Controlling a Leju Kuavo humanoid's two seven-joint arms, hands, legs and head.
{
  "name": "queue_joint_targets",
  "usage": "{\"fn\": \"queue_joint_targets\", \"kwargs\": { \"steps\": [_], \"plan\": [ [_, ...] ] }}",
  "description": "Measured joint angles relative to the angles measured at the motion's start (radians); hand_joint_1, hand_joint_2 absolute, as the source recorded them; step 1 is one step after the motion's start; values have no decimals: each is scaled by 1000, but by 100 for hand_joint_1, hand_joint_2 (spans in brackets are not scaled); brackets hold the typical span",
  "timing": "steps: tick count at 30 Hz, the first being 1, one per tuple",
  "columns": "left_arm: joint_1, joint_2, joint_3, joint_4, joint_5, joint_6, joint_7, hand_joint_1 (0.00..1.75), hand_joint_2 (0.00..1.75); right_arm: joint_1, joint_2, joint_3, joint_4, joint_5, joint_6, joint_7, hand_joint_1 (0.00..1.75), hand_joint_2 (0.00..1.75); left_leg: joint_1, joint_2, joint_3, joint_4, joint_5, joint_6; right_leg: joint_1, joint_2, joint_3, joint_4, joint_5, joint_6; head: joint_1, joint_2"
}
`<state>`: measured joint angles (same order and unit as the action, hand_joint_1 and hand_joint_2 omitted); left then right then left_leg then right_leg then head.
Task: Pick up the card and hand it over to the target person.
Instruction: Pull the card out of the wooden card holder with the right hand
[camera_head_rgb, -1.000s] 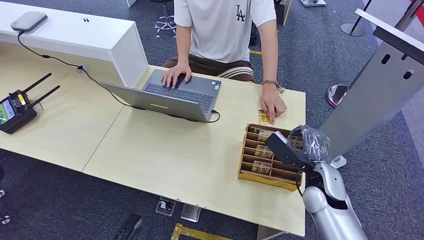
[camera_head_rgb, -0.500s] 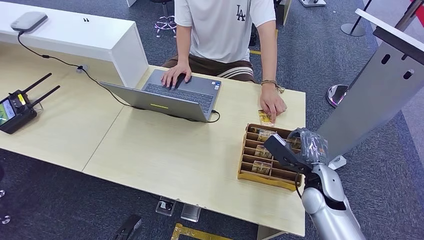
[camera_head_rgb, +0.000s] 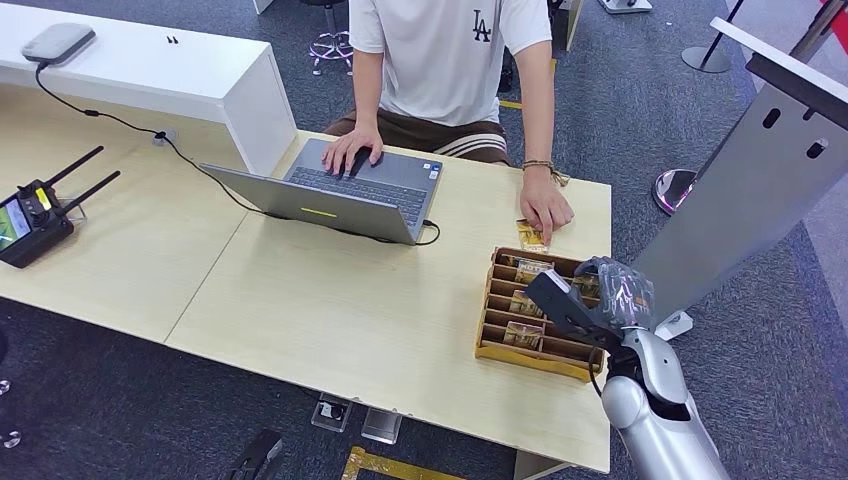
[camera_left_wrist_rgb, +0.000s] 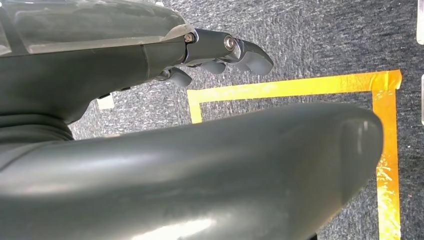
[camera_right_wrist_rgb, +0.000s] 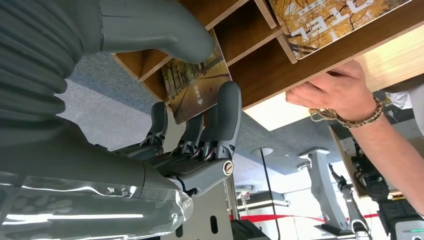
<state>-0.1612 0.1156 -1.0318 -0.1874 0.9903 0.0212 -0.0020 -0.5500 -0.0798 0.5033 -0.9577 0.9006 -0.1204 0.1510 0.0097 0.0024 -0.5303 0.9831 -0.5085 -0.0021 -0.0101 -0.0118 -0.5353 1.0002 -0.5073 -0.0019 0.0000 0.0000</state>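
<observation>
A brown wooden card box (camera_head_rgb: 493, 347) sits near the table's right edge, with yellow picture cards (camera_head_rgb: 527, 303) standing in its slots. My right hand (camera_head_rgb: 600, 295) hovers over the box's right side. In the right wrist view its thumb (camera_right_wrist_rgb: 165, 27) and fingers (camera_right_wrist_rgb: 227, 115) are spread to either side of one yellow card (camera_right_wrist_rgb: 195, 85) in a slot of the box (camera_right_wrist_rgb: 260, 65); I cannot tell whether they touch it. The person's hand (camera_head_rgb: 545, 212) presses another card (camera_head_rgb: 528, 236) flat on the table just behind the box. My left hand (camera_left_wrist_rgb: 220, 50) hangs over the floor, holding nothing.
A person in a white shirt (camera_head_rgb: 440, 50) sits across the table at an open laptop (camera_head_rgb: 340, 195). A remote controller (camera_head_rgb: 30, 220) lies at the far left. A grey slanted panel (camera_head_rgb: 750, 200) stands close to my right arm. Yellow tape (camera_left_wrist_rgb: 295, 87) marks the carpet.
My right hand has shifted slightly left and lower over the box. The person's hands and the cards have not moved.
</observation>
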Motion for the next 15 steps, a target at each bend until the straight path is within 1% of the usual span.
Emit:
{"fn": "queue_joint_targets", "kwargs": {
  "steps": [2, 7, 12, 15],
  "plan": [
    [0, 0, -1, 0, 0, 1, 0, 0, 0, 4, -5, -4, -18, -2, 2, 5, 92, 175, 0, 0, 0, 0, 0, 0, 0, 0, 0, 0, 0, 0, 0, 0],
    [-4, 0, -6, 0, -1, 1, 3, 0, 0, 11, -15, -9, -51, -1, 8, 17, 79, 175, 0, -1, 0, 0, 0, 0, 0, -1, 0, 0, 0, 0, 0, 0],
    [-7, 1, -8, -1, -2, -1, 4, 0, 0, 13, -18, -10, -48, 3, 10, 24, 50, 175, 0, -1, 0, 0, 0, 0, 0, -1, 0, 0, 0, 0, 0, 0],
    [-8, 0, -9, -1, -3, -1, 5, 0, 0, 15, -17, -10, -42, 2, 11, 24, 46, 175, 0, -1, 0, 0, 0, 0, 0, -1, 0, -1, 0, 0, 0, 0]
  ]
}}
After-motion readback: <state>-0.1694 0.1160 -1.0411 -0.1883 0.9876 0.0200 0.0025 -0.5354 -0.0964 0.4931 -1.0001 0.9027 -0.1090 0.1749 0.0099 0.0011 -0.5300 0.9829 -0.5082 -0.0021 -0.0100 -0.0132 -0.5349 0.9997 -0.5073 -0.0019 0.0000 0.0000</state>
